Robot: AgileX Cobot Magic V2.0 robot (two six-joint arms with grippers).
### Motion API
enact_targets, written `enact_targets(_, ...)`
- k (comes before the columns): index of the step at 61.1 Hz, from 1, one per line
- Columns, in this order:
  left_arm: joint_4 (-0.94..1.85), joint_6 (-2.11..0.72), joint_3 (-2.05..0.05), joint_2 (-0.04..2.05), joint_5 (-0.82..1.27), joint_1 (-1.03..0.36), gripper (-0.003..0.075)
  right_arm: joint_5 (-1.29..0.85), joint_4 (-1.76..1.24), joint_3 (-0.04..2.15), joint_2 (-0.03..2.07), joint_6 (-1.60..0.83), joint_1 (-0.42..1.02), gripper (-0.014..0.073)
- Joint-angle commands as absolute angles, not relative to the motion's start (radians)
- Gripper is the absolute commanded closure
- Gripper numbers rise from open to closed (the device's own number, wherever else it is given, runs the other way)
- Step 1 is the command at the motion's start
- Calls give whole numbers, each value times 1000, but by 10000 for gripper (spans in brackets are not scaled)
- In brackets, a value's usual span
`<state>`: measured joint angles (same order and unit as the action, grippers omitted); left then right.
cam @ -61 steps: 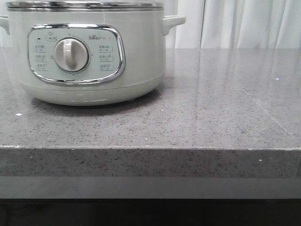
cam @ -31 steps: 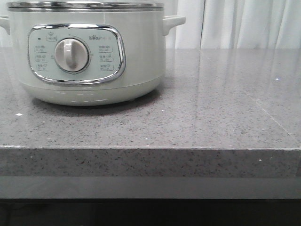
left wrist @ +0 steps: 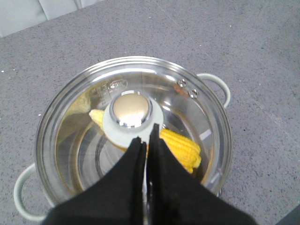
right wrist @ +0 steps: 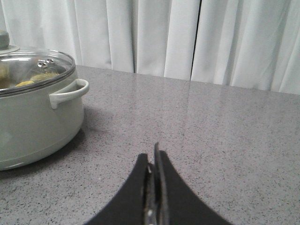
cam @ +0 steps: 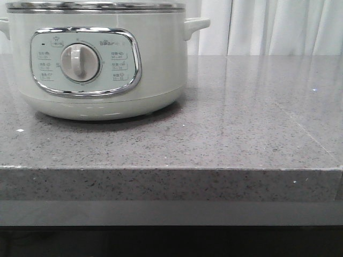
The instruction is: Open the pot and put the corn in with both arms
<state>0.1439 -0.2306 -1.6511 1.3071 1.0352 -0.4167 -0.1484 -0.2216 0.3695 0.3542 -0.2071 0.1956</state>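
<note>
One pot point(cam: 102, 59) fills the front view's left side, sitting well back from the desk point(cam: 241, 134) front edge, its dial point(cam: 79, 62) facing forward and its lid on; to its right the grey desk runs bare to the curtain point(cam: 278, 27), and neither claw shows here. From the left wrist, the left claw point(left wrist: 146, 136) hangs over the glass lid point(left wrist: 187, 93), fingers pressed together on nothing, tips just beside the lid's knob point(left wrist: 131, 110); the corn point(left wrist: 180, 147) lies inside the pot, under the lid. From the right wrist, the right claw point(right wrist: 153, 161) is low over open desk, fingers together and empty, well apart from the pot, whose side handle point(right wrist: 70, 93) juts toward it, with bare surface on all sides.
</note>
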Motion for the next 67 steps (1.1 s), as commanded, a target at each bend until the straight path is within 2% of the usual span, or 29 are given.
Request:
enact_targets(1, 165, -233, -1568, 1181, 896, -421, 738, -65, -214, 396, 359, -216, 192, 663)
enact_targets(21, 143, -235, -1016, 719, 470, -421, 738, -65, -214, 396, 359, -216, 192, 663)
enact_targets(35, 136, -235, -705, 396, 388, -421, 738, -65, -214, 396, 359, -216, 192, 663)
enact_targets(48, 136, -235, -569, 234, 388, -421, 738, -65, -214, 396, 359, -216, 192, 663)
enact_targets(67, 136, -235, -508, 225, 388, -421, 738, -65, -214, 396, 359, -216, 192, 663)
